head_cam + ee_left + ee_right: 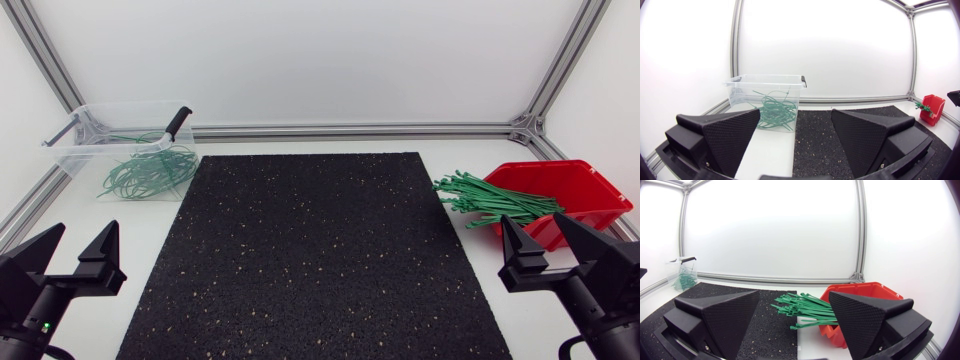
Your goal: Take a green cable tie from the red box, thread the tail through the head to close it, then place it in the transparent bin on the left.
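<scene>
Both arms sit at the near edge of the table, one on each side of the black mat. The left gripper stands wide open and holds nothing; the right gripper is likewise spread wide and empty. A bundle of straight green cable ties spills from the open front of the red box at the right, just ahead of the right gripper, their ends reaching the mat's edge. At the far left, the transparent bin holds a tangle of looped green ties.
</scene>
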